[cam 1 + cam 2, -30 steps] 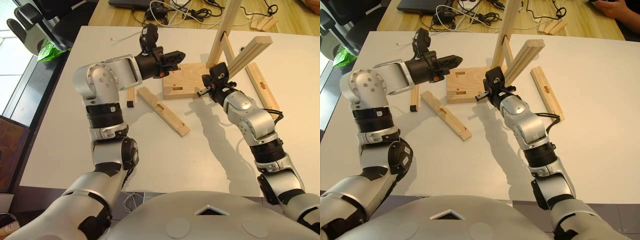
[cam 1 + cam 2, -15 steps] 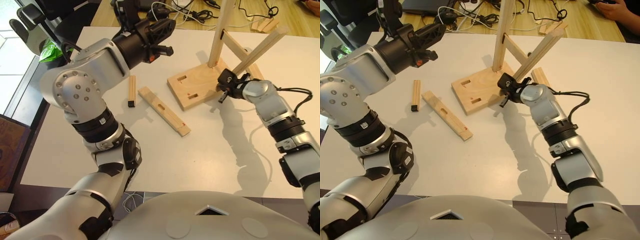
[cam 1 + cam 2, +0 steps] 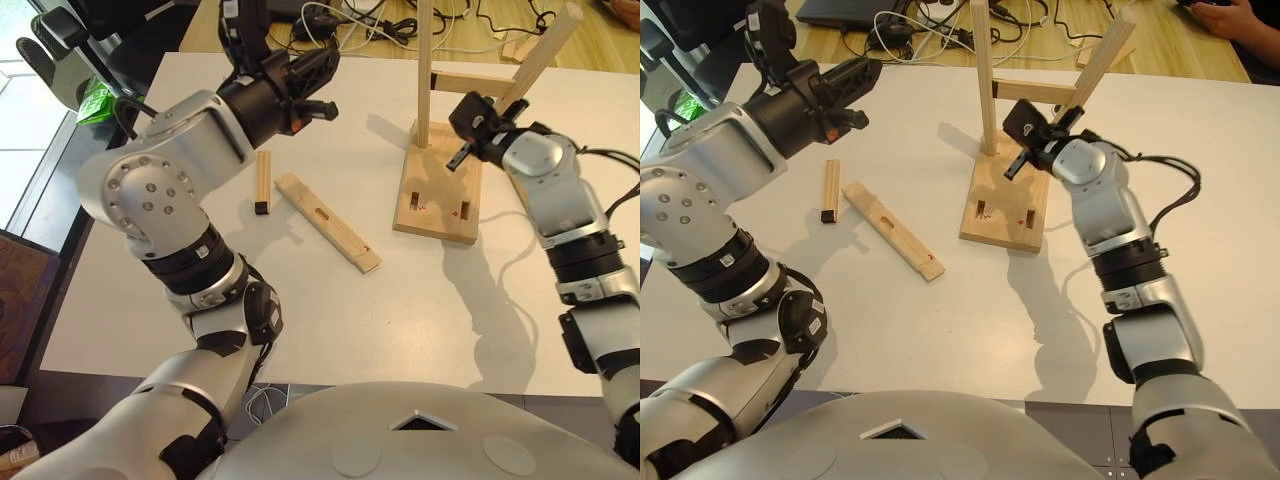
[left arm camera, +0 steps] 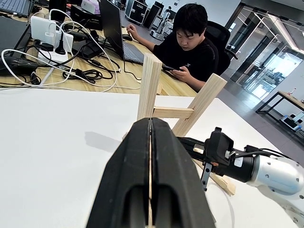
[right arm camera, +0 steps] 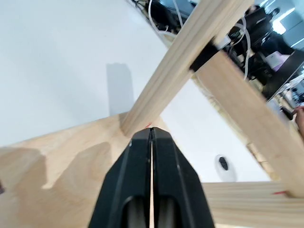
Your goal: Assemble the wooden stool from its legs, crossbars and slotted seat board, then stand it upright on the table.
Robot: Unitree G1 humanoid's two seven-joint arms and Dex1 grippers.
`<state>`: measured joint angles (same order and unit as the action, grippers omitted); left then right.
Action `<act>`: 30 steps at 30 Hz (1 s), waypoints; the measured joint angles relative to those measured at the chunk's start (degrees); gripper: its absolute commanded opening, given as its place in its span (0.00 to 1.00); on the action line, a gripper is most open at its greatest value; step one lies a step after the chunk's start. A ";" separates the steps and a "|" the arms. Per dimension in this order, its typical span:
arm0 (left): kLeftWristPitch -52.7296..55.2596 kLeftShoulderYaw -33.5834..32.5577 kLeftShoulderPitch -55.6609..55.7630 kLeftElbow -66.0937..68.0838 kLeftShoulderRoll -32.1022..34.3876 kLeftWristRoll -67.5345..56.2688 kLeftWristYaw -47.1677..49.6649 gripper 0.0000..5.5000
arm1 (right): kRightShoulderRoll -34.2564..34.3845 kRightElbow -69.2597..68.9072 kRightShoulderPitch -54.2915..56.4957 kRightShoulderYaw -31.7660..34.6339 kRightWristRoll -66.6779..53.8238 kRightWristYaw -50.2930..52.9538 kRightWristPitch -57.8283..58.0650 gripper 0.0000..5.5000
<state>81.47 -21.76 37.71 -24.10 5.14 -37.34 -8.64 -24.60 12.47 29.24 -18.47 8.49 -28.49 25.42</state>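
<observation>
1. Wooden stool (image 3: 436, 190), half built from pale, smooth-sawn square timber, sits on the right part of the white table (image 3: 350, 330).
2. Its flat rectangular seat board (image 3: 1002, 210) lies on the table. Two square legs rise from the board's far end: one upright (image 3: 424, 70), one leaning away to the right (image 3: 545, 45).
3. A short horizontal crossbar (image 3: 470, 83) joins the two legs.
4. Two rectangular slots (image 3: 420, 207) near the board's near end stand open.
5. A long flat wooden bar with one oblong slot (image 3: 327, 222) lies loose and slantwise to the left of the board. Bare table lies between the bar and the board.
6. A short square wooden stick with a black end (image 3: 262, 180) lies just left of that bar, not touching it.
7. The board lies well in from the table's near edge, with bare table in front of it and another wooden bar to its right. Its far end lies closer to the table's far edge, beyond which stands a wooden desk with cables (image 3: 390, 20).
8. The right gripper (image 3: 458, 160) hangs over the far end of the board, between the two legs and below the crossbar. Its black jaws are pressed together with nothing between them. I cannot tell whether the tips touch the wood.
9. The left gripper (image 3: 332, 58) is held high over the far left of the table, well apart from the stool and pointing towards its legs. Its jaws are closed flat against each other and hold nothing.
</observation>
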 measured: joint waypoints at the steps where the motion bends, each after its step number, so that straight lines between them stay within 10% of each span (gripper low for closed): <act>1: -0.02 0.14 -0.08 0.06 -0.10 0.00 0.06 0.01 | 1.04 1.22 -1.32 -0.14 -0.49 -0.66 1.50 0.00; 20: -0.08 -1.42 -0.25 -0.47 -0.14 -0.56 1.67 0.01 | -2.18 0.72 -6.01 1.44 -5.29 -12.24 -0.59 0.00; 30: -0.56 -2.83 -2.21 -1.72 4.33 1.95 3.90 0.00 | -3.01 -15.13 -11.56 20.16 -13.57 -4.30 7.15 0.24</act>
<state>80.92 -24.59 35.50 -25.81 9.47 -35.39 -4.74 -27.61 -2.66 17.68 1.69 -5.07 -32.79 32.57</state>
